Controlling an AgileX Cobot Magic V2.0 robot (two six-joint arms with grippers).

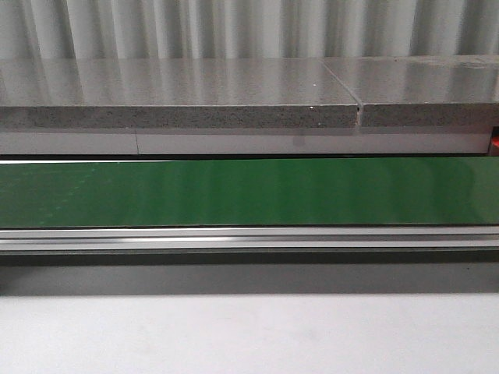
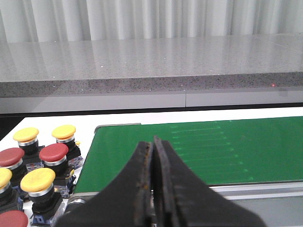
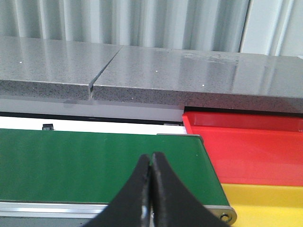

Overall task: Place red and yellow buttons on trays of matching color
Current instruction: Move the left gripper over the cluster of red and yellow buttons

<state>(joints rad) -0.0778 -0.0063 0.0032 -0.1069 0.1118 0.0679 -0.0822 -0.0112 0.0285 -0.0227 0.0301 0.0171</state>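
Observation:
In the left wrist view, several red and yellow buttons stand clustered off the end of the green belt [image 2: 199, 151]: a red button [image 2: 53, 152], a yellow button [image 2: 38, 179] and another yellow button [image 2: 63, 132] among them. My left gripper [image 2: 152, 142] is shut and empty over the belt's near edge, beside the cluster. In the right wrist view, a red tray [image 3: 255, 149] and a yellow tray [image 3: 265, 203] lie past the other end of the belt [image 3: 94, 163], both bare where they show. My right gripper [image 3: 151, 157] is shut and holds nothing. Neither gripper appears in the front view.
The belt [image 1: 249, 191] runs across the front view with a metal rail [image 1: 249, 236] along its near side. A grey stone counter [image 1: 179, 97] and a pleated curtain stand behind it. A white table surface [image 1: 249, 335] lies in front.

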